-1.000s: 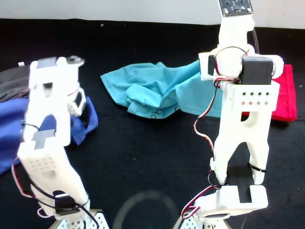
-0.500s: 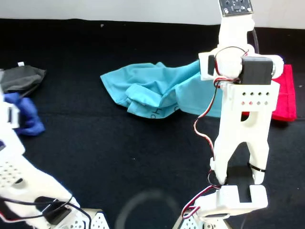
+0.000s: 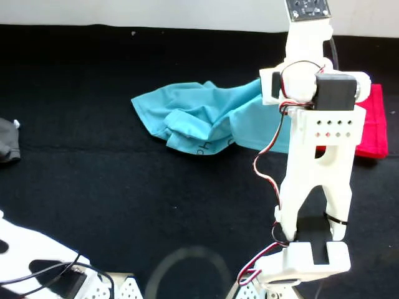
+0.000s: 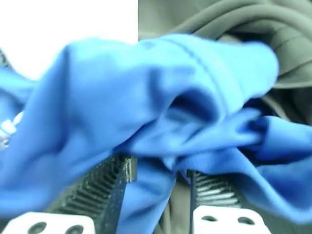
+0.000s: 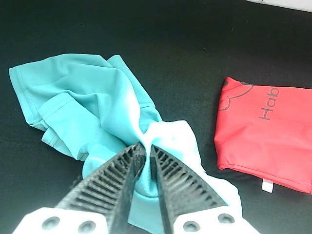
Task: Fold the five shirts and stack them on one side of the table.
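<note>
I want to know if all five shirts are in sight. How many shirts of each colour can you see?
teal shirt: 1
red shirt: 1
grey shirt: 1
blue shirt: 1
Total: 4

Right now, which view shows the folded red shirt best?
The right wrist view: the folded red fabric shirt lies almost whole and flat on the black table, beside the teal shirt. In the high view, an arm hides much of it.
</note>
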Robot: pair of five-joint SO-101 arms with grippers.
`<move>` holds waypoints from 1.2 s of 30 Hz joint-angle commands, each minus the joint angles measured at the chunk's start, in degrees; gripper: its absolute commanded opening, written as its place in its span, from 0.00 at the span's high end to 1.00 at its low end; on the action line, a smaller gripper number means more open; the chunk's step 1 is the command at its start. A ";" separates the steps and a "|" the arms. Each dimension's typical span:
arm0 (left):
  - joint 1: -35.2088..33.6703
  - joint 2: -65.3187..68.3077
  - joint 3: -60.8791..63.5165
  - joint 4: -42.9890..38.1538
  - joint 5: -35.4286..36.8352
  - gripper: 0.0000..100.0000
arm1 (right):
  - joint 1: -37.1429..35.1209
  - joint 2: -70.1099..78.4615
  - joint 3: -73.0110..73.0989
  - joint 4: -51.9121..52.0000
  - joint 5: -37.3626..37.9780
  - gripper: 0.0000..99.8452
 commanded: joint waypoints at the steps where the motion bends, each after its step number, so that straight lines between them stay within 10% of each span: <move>1: 4.70 -0.66 -9.10 10.11 0.70 0.82 | 0.57 -0.48 -0.40 -0.75 -0.26 0.99; 11: 16.48 -1.63 -27.21 23.91 6.42 0.82 | 0.66 -0.48 -0.40 -0.75 -0.26 0.99; 26: 52.97 -20.62 12.09 24.00 18.29 0.82 | 0.66 -0.13 0.04 -0.84 -0.26 0.99; 36: 69.67 -14.46 17.27 17.14 34.64 0.82 | 0.66 -0.13 0.04 -0.84 -0.26 0.99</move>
